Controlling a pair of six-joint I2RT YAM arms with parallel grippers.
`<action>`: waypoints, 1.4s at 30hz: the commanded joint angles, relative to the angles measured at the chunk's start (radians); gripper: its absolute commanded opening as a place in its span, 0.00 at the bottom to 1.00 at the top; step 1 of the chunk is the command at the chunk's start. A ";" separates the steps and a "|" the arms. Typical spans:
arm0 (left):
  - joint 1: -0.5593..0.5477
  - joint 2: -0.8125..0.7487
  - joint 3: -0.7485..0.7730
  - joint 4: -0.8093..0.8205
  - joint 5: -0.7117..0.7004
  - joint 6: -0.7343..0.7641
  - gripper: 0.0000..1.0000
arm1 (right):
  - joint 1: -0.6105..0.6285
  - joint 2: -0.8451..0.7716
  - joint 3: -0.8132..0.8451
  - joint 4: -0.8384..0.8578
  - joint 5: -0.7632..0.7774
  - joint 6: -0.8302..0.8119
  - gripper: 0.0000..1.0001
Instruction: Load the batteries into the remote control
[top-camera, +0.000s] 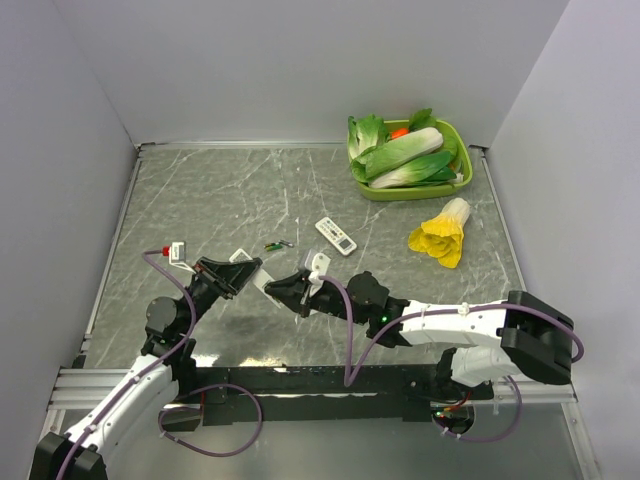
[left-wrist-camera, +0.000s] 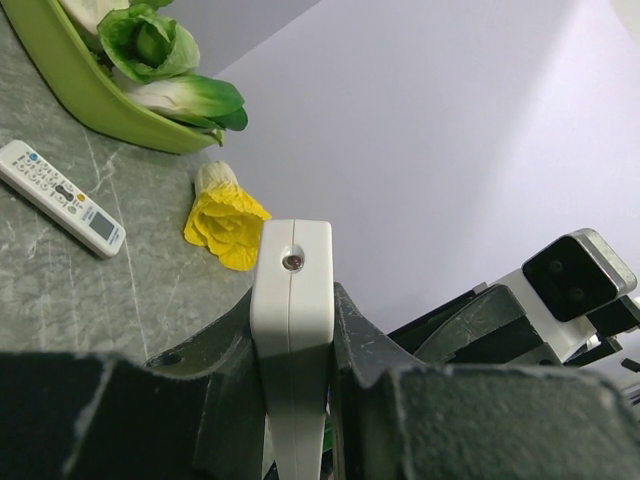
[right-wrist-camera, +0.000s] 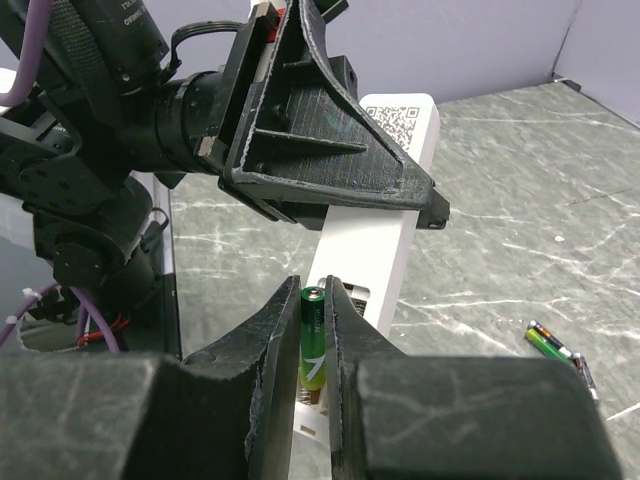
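Your left gripper (left-wrist-camera: 292, 345) is clamped on the remote control (right-wrist-camera: 375, 240), and your right gripper (right-wrist-camera: 313, 352) is clamped on a battery (right-wrist-camera: 312, 330) right against it. Line the battery up with the remote's length, then seat it gently. The other battery (top-camera: 278, 245) lies on the table (top-camera: 200, 200) at the remote's one o'clock.

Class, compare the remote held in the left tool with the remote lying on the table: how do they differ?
The held remote is clamped, tilted, in the left tool; the table remote lies flat, untouched. The held remote shows its QR-label side in the right wrist view; the table remote lies buttons-up. Both are white and slim.
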 joint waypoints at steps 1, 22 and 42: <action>-0.004 -0.028 -0.140 0.109 -0.029 -0.049 0.02 | 0.013 0.016 0.044 -0.038 0.013 -0.005 0.00; -0.004 -0.065 -0.131 0.057 -0.054 -0.050 0.02 | 0.012 0.034 0.054 -0.086 0.042 0.006 0.03; -0.004 -0.057 -0.123 0.042 -0.043 -0.046 0.02 | 0.013 0.044 0.059 -0.058 0.044 0.009 0.35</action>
